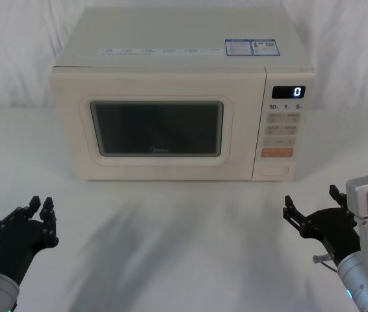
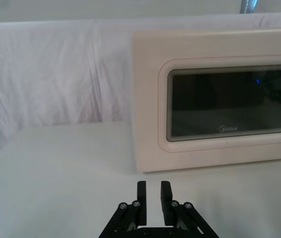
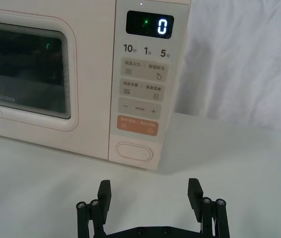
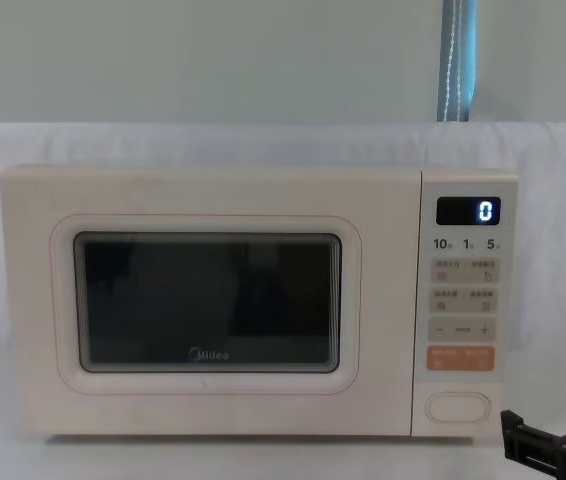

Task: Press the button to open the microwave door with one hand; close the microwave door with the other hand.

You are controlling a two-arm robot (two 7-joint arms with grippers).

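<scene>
Microwave [image 1: 171,91]: sitting in the upper centre of the head view, standing on the table [image 1: 184,240].
Microwave door [image 1: 158,127]: taking up the left and middle of the microwave's front, lying flush with it.
Control panel [image 1: 283,127]: standing just right of the door, at the front's right end.
Display [image 1: 289,91]: sitting at the top of the panel.
Button [image 1: 275,171]: lying at the bottom of the panel, directly under the other keys.
Left gripper [image 1: 39,209]: hovering at the lower left of the head view, before the microwave and apart from it.
Right gripper [image 1: 311,203]: hovering at the lower right, before the panel, apart from it.
</scene>
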